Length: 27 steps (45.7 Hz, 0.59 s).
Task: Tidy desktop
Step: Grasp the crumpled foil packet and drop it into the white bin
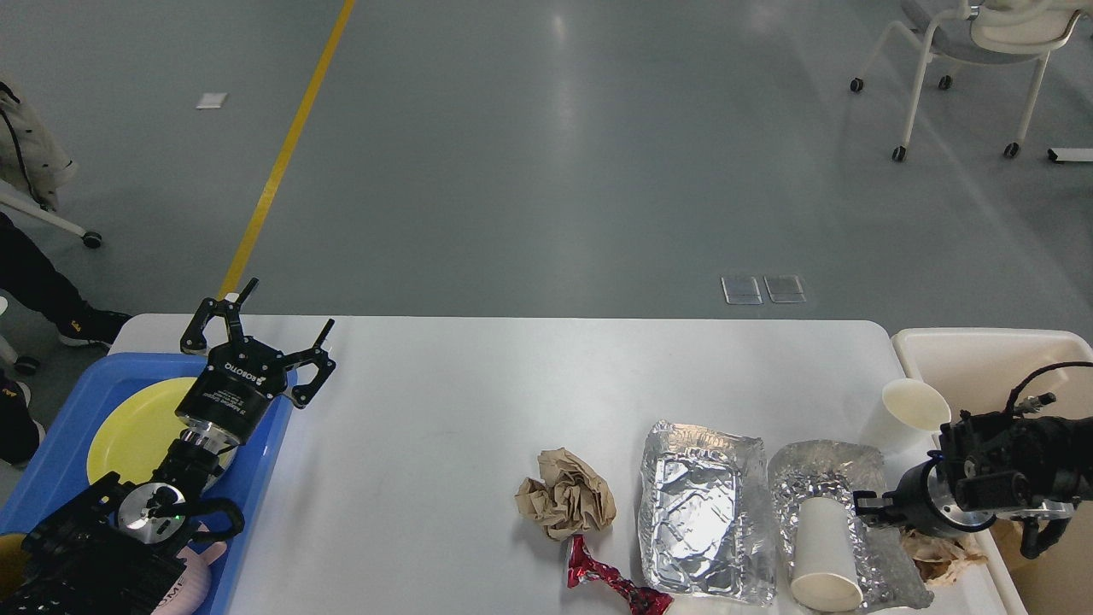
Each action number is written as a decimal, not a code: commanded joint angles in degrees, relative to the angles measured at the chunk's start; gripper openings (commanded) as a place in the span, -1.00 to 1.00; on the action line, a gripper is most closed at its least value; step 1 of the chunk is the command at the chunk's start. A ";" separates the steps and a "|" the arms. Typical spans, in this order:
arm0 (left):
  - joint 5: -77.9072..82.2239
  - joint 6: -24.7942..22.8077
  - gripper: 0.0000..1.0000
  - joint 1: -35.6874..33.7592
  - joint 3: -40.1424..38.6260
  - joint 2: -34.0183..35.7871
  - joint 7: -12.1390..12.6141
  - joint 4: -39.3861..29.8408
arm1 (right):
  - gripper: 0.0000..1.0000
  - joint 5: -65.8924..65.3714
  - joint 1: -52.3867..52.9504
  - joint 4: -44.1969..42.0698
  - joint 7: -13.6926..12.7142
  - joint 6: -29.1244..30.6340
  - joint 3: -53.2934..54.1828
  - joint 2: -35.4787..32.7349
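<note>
The white desktop (pixel 478 401) carries a crumpled brown paper ball (pixel 565 495), a red foil wrapper (pixel 610 585), and two crinkled foil trays side by side (pixel 704 521) (pixel 824 470). A white paper cup (pixel 824 547) lies on its side in the right-hand foil tray. Another paper cup (pixel 914 408) stands tilted at the desktop's right edge. My right gripper (pixel 867 506) points down, low against the lying cup's upper end; its fingers are too dark to tell apart. Over the blue tray's right rim, my left gripper (pixel 269 329) hangs open and holds nothing.
A blue tray (pixel 51 461) at the left holds a yellow plate (pixel 128 427) and a pink item (pixel 195 581). A cream bin (pixel 982 359) stands off the right edge with crumpled brown paper (pixel 939 551) in it. A wheeled chair (pixel 965 51) is far back right.
</note>
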 commanded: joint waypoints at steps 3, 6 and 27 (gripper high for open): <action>0.00 0.00 0.99 0.00 0.00 0.00 0.01 0.00 | -1.00 0.12 -0.17 -0.32 0.00 0.31 1.00 0.04; 0.00 0.00 0.99 0.00 0.00 0.00 0.01 0.00 | -1.00 0.21 0.09 -0.23 0.00 0.75 1.88 -0.31; 0.00 0.00 0.99 0.00 -0.09 0.00 0.01 0.00 | -1.00 0.39 29.67 12.07 2.45 20.14 -3.99 -12.96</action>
